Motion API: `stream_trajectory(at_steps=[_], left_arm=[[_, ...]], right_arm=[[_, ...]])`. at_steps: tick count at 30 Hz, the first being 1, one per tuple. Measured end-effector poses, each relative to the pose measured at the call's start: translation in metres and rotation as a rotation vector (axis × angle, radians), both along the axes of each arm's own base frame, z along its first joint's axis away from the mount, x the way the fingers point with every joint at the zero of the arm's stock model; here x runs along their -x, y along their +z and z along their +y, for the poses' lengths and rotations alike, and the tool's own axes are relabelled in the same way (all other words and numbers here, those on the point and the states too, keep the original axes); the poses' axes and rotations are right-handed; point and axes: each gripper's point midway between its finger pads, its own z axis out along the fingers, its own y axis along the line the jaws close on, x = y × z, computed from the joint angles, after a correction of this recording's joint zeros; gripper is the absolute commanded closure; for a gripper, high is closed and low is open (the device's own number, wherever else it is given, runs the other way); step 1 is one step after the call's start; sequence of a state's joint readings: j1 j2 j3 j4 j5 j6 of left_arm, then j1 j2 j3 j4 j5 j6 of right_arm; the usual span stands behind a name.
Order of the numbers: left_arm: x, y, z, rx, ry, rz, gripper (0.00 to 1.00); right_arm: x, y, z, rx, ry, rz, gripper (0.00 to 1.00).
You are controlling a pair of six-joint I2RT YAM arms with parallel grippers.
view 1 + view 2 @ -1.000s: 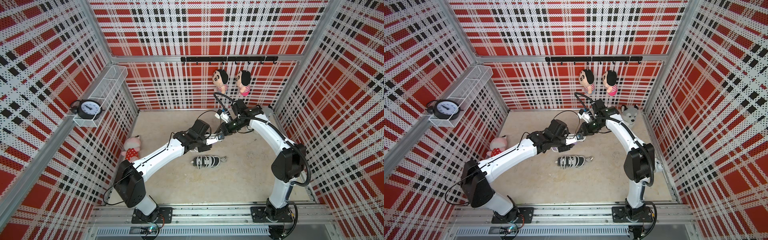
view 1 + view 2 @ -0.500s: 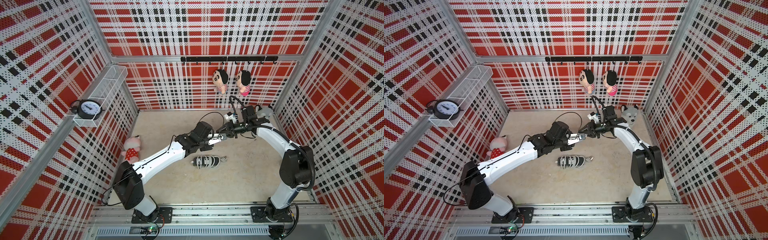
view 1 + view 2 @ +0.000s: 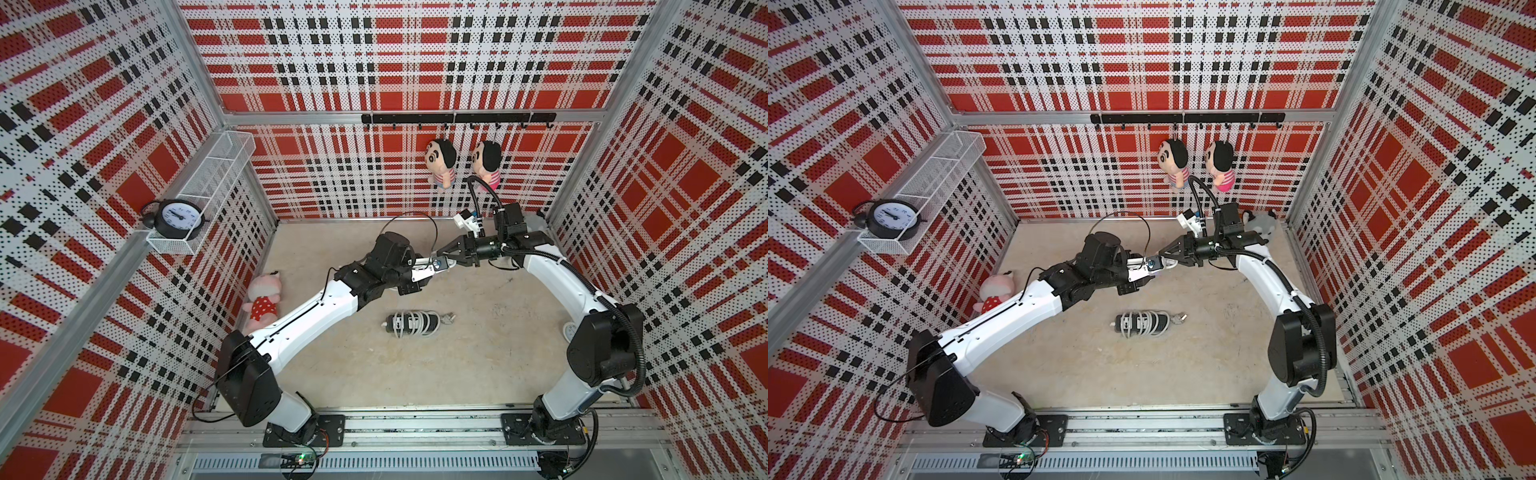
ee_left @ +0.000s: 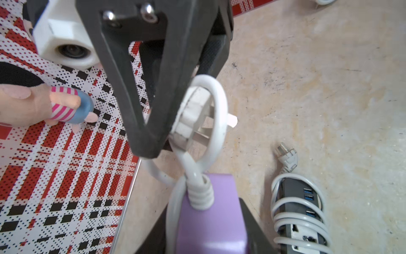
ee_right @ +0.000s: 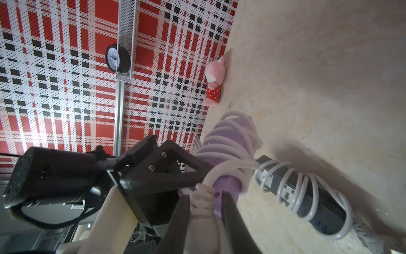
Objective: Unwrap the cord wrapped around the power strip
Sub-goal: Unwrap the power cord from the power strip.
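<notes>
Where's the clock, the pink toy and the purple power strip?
clock (image 3: 178, 214): a top view, its white face.
pink toy (image 3: 263, 309): a top view, its red dress.
purple power strip (image 4: 211, 228): left wrist view, its purple body.

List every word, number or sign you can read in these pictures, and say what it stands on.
None can be read.
Clock: numerals on the dial, too small to read.
Black power strip: no legible marking.
Purple power strip: no legible marking.

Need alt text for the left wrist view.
The right fingers pinch the white plug of a purple power strip. A black power strip, wrapped in its cord, lies on the floor. A striped doll shows against the plaid wall.
</notes>
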State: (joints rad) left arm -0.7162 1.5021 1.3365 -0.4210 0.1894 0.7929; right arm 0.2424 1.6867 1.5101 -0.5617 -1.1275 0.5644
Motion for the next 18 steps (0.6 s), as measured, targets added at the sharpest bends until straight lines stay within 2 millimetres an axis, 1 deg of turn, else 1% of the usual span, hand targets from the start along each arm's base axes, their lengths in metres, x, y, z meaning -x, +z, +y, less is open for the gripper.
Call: stream_trajectory(at_steps=[3,6,9,14,18], left_arm=[[0.000,0.003,0.000,0.001,-0.003,0.003,1.00],[-0.001,0.000,-0.001,-0.015,0.004,-0.006,1.00],[-0.002,-0.005,-0.005,-0.034,0.011,-0.013,1.00],[-0.009,0.000,-0.010,-0.043,0.048,-0.079,1.00],[-0.013,0.002,-0.014,-0.039,0.043,-0.107,1.00]], right_arm=[[-0.002,0.004,-0.002,-0.073,0.011,0.045,0.96],[-0.002,0.001,-0.004,-0.152,0.027,0.109,0.96],[-0.003,-0.002,-0.008,-0.181,0.025,0.161,0.96],[-0.010,0.006,-0.015,-0.141,-0.014,0.145,0.96],[-0.014,0.012,-0.021,-0.026,-0.056,0.074,0.97]])
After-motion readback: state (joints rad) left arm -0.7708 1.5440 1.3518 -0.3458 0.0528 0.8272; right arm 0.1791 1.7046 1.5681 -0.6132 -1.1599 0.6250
